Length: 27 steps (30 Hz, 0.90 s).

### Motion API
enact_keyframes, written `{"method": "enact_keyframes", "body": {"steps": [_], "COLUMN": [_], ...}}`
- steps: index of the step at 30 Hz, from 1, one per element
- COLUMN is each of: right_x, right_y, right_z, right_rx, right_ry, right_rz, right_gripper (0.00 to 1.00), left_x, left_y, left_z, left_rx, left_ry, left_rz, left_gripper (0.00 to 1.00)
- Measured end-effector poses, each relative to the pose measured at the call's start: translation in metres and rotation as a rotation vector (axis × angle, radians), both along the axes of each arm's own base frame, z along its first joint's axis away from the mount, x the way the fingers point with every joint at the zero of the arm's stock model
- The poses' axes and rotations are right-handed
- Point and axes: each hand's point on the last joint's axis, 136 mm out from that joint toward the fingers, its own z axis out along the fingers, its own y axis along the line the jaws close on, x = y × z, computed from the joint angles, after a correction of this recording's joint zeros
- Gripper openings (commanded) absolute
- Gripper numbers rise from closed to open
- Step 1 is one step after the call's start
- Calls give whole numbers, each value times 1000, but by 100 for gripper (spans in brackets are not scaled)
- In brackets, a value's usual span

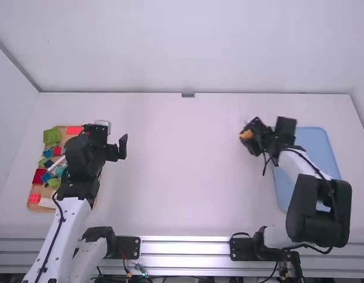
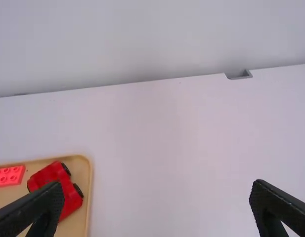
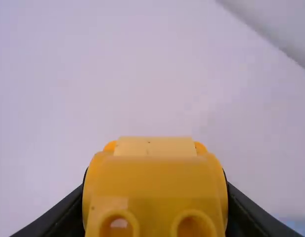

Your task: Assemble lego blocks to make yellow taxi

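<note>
Clock faces as in the high view, 12 pointing away from the arm bases. Right gripper (image 1: 246,134): at about 2 o'clock from the middle of the table (image 1: 182,177). Its fingers are parted by the width of a yellow block assembly (image 3: 152,185) and clamp it from both sides. The piece has rounded shoulders, two round openings in the face toward the wrist camera, and a paler yellow section on top. Height above the table: cannot tell.

Left gripper (image 1: 111,141): at about 10 o'clock from table middle. Fingers spread wide, nothing between them.

Outward from the right gripper: blue tray (image 1: 317,144) toward 4 o'clock, its far side partly beneath the right arm.

Outward from the left gripper: tan tray (image 2: 83,170) toward 8 o'clock, partly covered by the left arm. In its 1 o'clock corner, a red wheeled piece (image 2: 70,200) with black wheels; near it, toward 9 o'clock, a red studded brick (image 1: 74,130). A green piece (image 1: 52,135) lies at the tray's 11 o'clock, a second red brick (image 1: 34,198) at its 7 o'clock. Assorted blue, green, red and white parts between; exact shapes too small to tell.
</note>
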Motion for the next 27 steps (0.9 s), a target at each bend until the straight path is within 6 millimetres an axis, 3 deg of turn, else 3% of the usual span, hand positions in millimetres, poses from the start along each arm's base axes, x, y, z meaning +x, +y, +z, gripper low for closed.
{"method": "enact_keyframes", "body": {"steps": [1,3,5,8,12,14,15,16,17,18,23,27], "right_x": [-1,-13,-26,-43,-58,-64,-69,-69,-71,-71,-75,-76], "right_y": [-10,-67,-95,-123,-142,-145,-147,-147,-149,-148,-136,-127], "right_z": [-1,-13,-25,-53,-83,-89,-93,-93,-94,-95,-96,-69], "right_rx": [2,31,59,113,132,131,130,130,126,126,125,95], "right_ry": [2,35,75,159,247,274,290,290,298,300,343,323], "right_rz": [-39,-263,-385,-535,-667,-700,-726,-726,-739,-747,-756,-782], "right_gripper": [48,48,48,47,49,56,70,70,91,99,99,99], "left_x": [0,1,1,3,3,3,3,3,3,4,5,7], "left_y": [0,0,0,0,0,0,0,0,0,0,1,1], "left_z": [1,2,4,7,9,9,9,9,9,10,14,19], "left_rx": [0,1,2,4,4,4,4,4,-3,-15,-64,-78], "left_ry": [-2,-11,-16,-33,-40,-39,-39,-39,-39,-42,-55,-78], "left_rz": [0,0,0,0,0,0,0,0,3,7,26,30], "left_gripper": [99,99,99,99,99,99,99,99,99,99,99,99]}}
